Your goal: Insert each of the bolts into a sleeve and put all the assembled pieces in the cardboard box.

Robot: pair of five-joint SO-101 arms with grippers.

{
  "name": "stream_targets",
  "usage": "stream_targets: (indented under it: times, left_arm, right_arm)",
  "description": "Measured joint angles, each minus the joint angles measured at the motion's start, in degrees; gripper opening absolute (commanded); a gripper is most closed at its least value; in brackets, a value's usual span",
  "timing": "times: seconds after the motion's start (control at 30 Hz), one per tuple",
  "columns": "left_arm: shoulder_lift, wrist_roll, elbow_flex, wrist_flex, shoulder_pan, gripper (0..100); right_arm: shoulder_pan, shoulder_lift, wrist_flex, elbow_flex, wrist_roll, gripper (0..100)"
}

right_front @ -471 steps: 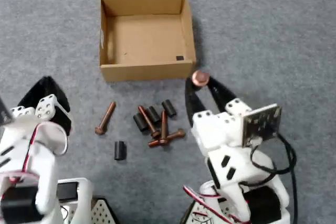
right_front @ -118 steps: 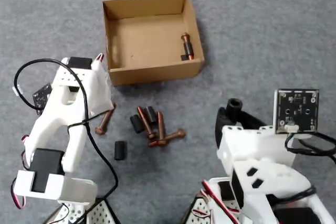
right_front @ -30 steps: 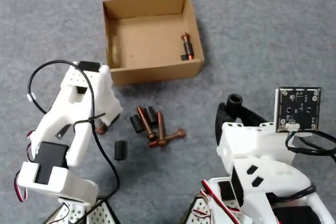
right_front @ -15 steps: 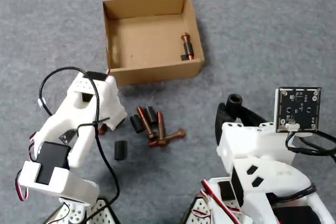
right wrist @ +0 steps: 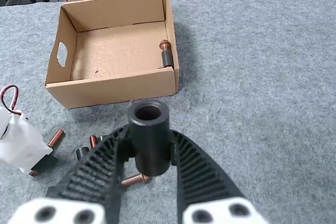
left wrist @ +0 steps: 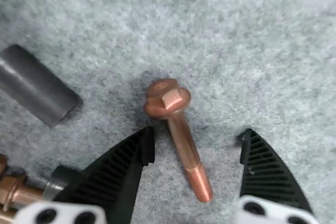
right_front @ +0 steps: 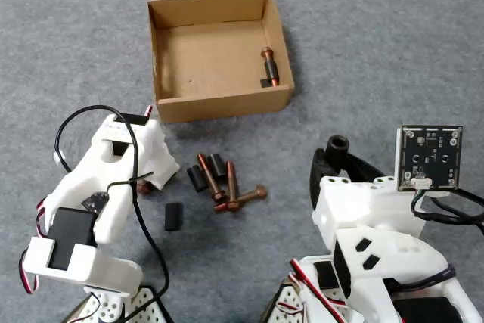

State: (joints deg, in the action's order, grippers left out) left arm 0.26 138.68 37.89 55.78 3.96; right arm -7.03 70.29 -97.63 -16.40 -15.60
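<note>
We see the right end effector [right wrist: 150, 148] well in front of the cardboard box [right_front: 219, 104], clamped on an upright black sleeve [right wrist: 149, 119]. Closer to the box's front wall, the left end effector [left wrist: 197, 139] stands wide astride a lone copper bolt [left wrist: 177, 124] lying on the grey worktop [right_front: 378, 58], neither finger touching it. Loose bolts and sleeves [right_front: 219, 178] lie just beside it, before the box front. Inside the box, against the wall on the right arm's side, rests one assembled piece [right_front: 268, 68].

The left arm [right_front: 106, 179] covers most of the bolt [right_front: 143, 185] in front of the cardboard box [right_front: 219, 104]; one sleeve [left wrist: 34, 93] is cut off by the picture's edge.
</note>
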Motion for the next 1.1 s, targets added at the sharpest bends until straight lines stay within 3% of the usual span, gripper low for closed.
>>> stream_targets:
  times: [0.6, 0.93, 1.1]
  left_arm:
    - [0.00, 0.00, 0.00, 0.18, -0.70, 28]
    - [0.26, 0.00, -9.41, 14.33, -3.25, 28]
    - [0.26, 0.00, -10.64, 17.05, -3.25, 28]
  right_arm:
    - [0.00, 0.00, 0.53, 0.00, 0.00, 0.2]
    - [0.00, 0.00, 1.41, 0.00, 0.00, 0.2]
    - [0.09, 0.00, 1.67, 0.00, 0.00, 0.2]
